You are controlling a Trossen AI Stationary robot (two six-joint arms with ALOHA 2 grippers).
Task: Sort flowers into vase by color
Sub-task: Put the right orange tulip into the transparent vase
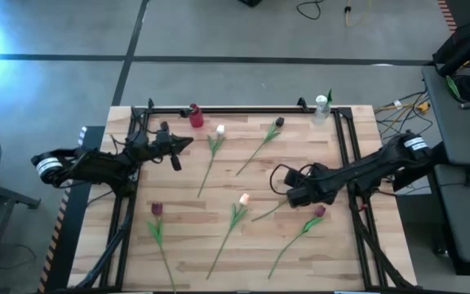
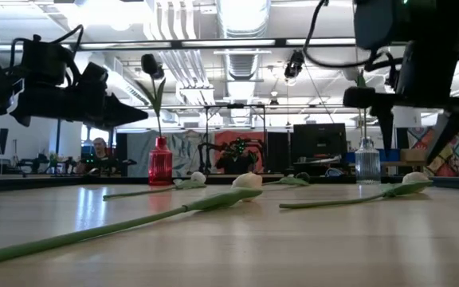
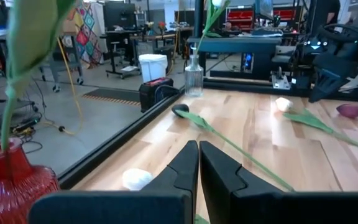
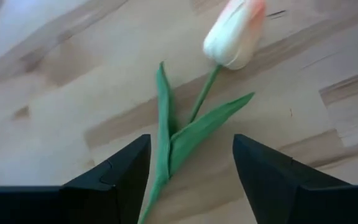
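Pale wood made up your worktop [image 1: 194, 245], the largest thing under the overhead camera, with a black frame around it. Your left arm reached in from the left side, and its left end effector [image 1: 188, 143] hung above the boards near the far edge with both fingers pressed together, gripping nothing. Your right end effector [image 4: 191, 171] hovered low on the right half, spread wide and empty, a peach-white tulip [image 4: 236, 34] lying flat between and just beyond its fingers. You had a red vase [image 1: 196, 118] at the far edge already holding one dark flower, and a clear vase [image 1: 322, 106] further right along that edge with a stem in it. Six more tulips lay loose: white [image 1: 219, 130], blackish [image 1: 279, 122], two maroon [image 1: 157, 209] [image 1: 319, 211], that peach one and another like it.
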